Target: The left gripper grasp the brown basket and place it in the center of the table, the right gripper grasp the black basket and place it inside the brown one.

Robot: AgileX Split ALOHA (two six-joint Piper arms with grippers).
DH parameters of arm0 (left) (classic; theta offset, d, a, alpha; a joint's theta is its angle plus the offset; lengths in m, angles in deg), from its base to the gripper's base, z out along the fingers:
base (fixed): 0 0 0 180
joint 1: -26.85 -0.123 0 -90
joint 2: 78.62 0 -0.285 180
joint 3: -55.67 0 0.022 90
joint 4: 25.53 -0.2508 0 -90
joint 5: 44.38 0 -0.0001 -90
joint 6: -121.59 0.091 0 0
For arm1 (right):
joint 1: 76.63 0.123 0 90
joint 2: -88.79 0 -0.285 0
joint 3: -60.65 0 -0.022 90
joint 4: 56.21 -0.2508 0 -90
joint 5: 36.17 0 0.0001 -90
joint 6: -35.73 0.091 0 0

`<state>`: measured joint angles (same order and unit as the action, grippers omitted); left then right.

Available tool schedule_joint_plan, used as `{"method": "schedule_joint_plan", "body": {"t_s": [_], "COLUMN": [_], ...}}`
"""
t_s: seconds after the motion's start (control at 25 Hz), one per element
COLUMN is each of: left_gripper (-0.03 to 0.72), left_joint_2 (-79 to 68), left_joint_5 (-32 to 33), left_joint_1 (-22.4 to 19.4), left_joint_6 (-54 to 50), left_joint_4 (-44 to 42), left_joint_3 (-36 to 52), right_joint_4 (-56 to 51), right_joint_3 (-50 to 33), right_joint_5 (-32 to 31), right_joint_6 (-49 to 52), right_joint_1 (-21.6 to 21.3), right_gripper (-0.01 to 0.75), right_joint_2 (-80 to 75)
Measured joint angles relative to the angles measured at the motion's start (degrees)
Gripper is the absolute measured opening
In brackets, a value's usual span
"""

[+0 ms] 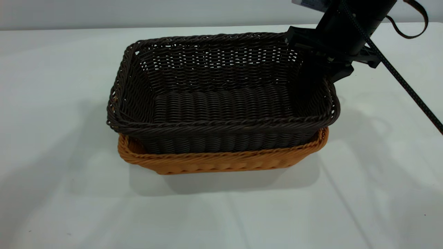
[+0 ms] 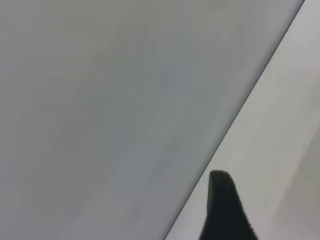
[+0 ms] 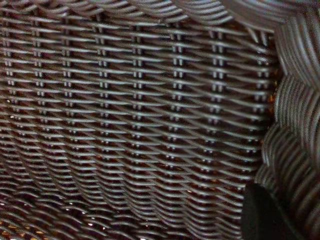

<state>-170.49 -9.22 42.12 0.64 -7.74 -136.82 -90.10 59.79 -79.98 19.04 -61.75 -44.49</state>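
Resting nested in the orange-tan wicker tray (image 1: pixel 221 162), the light, stiff black woven basket (image 1: pixel 221 103) handles best by its braided rim, where the right gripper (image 1: pixel 325 65) sits, nearly closed.

**Robot body: all black, cabled, strapped**

You see the right arm (image 1: pixel 353 17) as a bulky matte-black cylinder with blocky, angular black bracket plates under it. A braided black cable (image 1: pixel 398 74) with a knurled weave runs diagonally off it. A thin dark strap loop (image 1: pixel 413 24) curls out from its upper side. A pale label sits at its top edge, text unreadable. In your right wrist view, one right claw (image 3: pixel 265 215) finger shows as a smooth rounded black tip. In your left wrist view, one left claw (image 2: pixel 225 210) finger shows: black, wedge-shaped, rounded tip, fine ribbing along one edge.
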Motion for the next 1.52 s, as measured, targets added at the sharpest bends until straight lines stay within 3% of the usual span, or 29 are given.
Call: {"method": "schedule_joint_plan", "body": {"t_s": [0.12, 0.36, 0.48, 0.96, 1.12, 1.36, 1.52], "left_gripper": [0.411, 0.411, 0.411, 0.411, 0.411, 0.411, 0.411], "left_joint_2": [0.0, 0.0, 0.0, 8.9, 15.2, 22.1, 25.2], "left_joint_5": [0.0, 0.9, 2.6, 12.8, 18.6, 31.7, 31.7], "left_joint_1": [0.0, 0.0, 0.0, 0.0, 0.0, 0.0, 0.0], "left_joint_6": [-0.1, -0.1, -0.1, -3.7, -13.4, -35.2, -46.7], "left_joint_4": [0.2, 0.2, 1.2, 2.4, -0.8, -14.8, -23.0], "left_joint_3": [0.0, 0.0, 0.0, 0.0, 0.0, 0.0, 1.6], "right_joint_4": [-0.7, -1.2, 0.1, 10.3, 14.5, 19.7, 23.3], "right_joint_3": [0.1, 0.4, 0.4, 0.4, 0.4, -0.5, -5.2], "right_joint_5": [-0.2, -4.9, -7.7, -17.1, -21.3, -26.9, -27.5], "right_joint_6": [1.0, -1.2, -2.3, 0.1, 4.4, 10.3, 13.8], "right_joint_1": [0.1, 0.1, 0.1, 0.1, 0.1, 0.1, 0.1], "right_gripper": [0.195, 0.463, 0.538, 0.548, 0.526, 0.498, 0.498], "right_joint_2": [0.0, 0.2, 1.8, 26.1, 37.6, 53.6, 64.4]}}
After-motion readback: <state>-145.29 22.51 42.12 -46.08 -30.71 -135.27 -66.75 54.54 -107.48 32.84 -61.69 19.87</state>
